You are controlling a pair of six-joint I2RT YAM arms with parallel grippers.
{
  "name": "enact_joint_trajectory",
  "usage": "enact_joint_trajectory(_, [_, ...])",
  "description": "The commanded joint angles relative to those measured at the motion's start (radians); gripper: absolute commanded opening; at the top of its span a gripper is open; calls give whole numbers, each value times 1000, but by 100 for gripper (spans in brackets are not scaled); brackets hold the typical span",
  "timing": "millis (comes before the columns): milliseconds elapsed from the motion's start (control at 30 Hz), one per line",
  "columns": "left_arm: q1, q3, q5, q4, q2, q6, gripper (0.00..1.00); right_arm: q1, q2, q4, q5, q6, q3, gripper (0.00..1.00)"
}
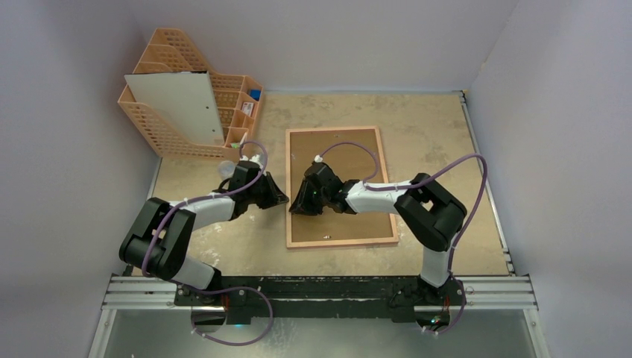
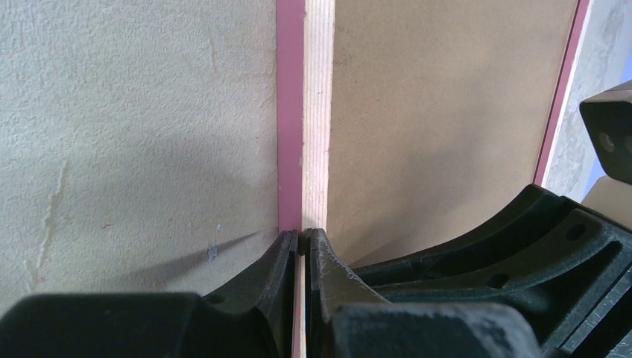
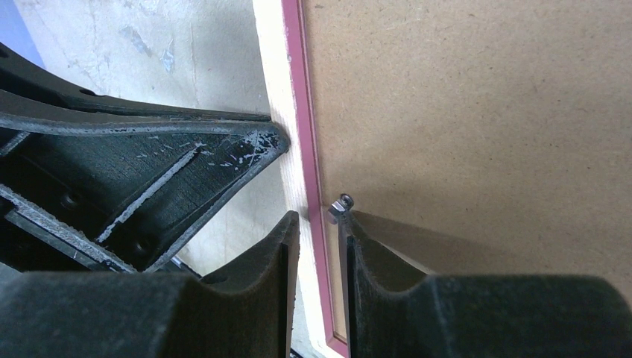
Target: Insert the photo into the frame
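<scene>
One frame [image 3: 274, 60] tab [image 3: 339, 205] to turn.
Left gripper [image 2: 302, 237] clenches the frame; right gripper [image 3: 319, 224], grasp unclear, should nudge the tab beside its fingertip slowly.

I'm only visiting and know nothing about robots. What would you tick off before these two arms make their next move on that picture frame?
1. Frame lies flat on the table: ok.
2. Left gripper pinches the frame's left rail: ok.
3. Right gripper grips that rail: cannot tell; its fingers straddle it.
4. Backing board is out of the frame: not ok, it fills the frame.
5. Metal tab by the right gripper is released: cannot tell.
6. White sheet in the orange rack is the picture to insert: cannot tell.
</scene>
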Motion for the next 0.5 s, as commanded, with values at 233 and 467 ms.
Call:
enact_joint_trajectory(233, [-24, -54, 94, -42, 14, -14, 0, 8, 41, 32, 1, 11, 25, 28])
enact_joint_trajectory(467, [-24, -59, 101, -39, 14, -29, 0, 11, 47, 62, 10, 8, 27, 29])
